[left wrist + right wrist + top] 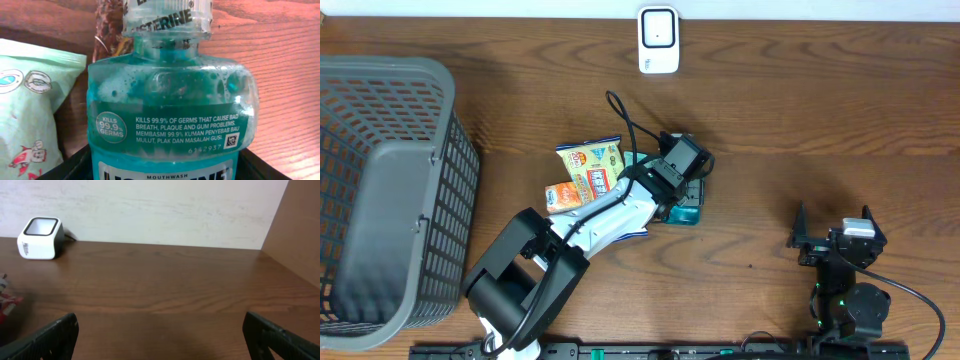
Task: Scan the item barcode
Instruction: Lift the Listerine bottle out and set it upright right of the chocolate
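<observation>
Our left claw [682, 195] is clamped snug on the mouthwash bottle [170, 115]; our right claw [160, 335] hangs wide open, empty.

Glossy plastic on smooth wood here.
Clear, shiny teal plastic mouthwash bottle [170, 100]; brown wood-grain table [820, 130], satin; matt grey plastic mesh basket [455, 190].
</observation>
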Robot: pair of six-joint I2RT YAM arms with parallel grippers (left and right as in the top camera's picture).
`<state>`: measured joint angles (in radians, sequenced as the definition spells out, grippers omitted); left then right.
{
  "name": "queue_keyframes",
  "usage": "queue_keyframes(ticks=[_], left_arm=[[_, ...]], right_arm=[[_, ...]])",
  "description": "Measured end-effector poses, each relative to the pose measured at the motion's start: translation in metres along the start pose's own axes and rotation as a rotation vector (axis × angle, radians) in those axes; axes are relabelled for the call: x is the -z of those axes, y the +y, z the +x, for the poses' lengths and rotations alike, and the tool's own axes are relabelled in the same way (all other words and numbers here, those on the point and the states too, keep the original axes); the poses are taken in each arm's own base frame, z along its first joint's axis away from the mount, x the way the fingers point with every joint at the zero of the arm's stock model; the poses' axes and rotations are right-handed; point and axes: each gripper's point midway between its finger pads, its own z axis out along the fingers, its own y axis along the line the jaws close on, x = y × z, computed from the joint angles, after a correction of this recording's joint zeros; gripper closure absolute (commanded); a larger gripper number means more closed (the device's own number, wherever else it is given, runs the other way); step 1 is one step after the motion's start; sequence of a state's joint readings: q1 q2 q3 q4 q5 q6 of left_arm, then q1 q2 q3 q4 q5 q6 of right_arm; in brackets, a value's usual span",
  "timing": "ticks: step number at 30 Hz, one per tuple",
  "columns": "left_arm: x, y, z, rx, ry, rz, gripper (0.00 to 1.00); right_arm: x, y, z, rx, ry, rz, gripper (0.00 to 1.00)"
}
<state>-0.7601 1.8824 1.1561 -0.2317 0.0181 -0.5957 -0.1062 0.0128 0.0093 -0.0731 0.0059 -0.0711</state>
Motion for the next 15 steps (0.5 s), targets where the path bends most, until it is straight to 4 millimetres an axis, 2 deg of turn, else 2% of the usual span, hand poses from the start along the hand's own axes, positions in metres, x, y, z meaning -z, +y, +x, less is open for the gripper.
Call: queue_keyframes(ticks=[8,12,13,14,15], left_arm=[[-0.0034,0.0021,0.0030,-0.012,0.009,-0.010,0.50],[-0.0033,0.0034,0.0049,-0.019,0.017,-0.015,0.28],[-0.0031,0.0040,0.0057,-0.022,0.021,-0.017,0.11],[-0.0025,0.0047,0.0065,-0.025,0.024,-0.020,0.03],[-0.0018,0.0049,0.0067,-0.035,0.026,-0.021,0.02]], right_arm=[[0.0000,0.0000,0.0001,0.000,0.000,0.000,0.01],[0.0000,0.0000,0.0000,0.000,0.000,0.000,0.01],[0.0000,0.0000,0.0000,0.000,0.000,0.000,0.01],[0.0000,0.0000,0.0000,0.000,0.000,0.000,0.01],[0.0000,0.0000,0.0000,0.000,0.000,0.000,0.01]])
